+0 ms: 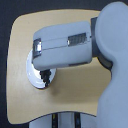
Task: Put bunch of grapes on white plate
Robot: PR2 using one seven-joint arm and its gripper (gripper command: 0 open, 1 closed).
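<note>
The tool [44, 75] is largely hidden beneath the forearm casing [62, 47]; whether it is spread or pinching cannot be told. A dark cluster, judged to be the bunch of grapes [46, 77], is seen at the tool tip, over the white plate [34, 75]. Contact with the plate cannot be confirmed. The placing step is judged to be in hand. Release, then a clear withdrawal above the tabletop [75, 92], is called for next.
</note>
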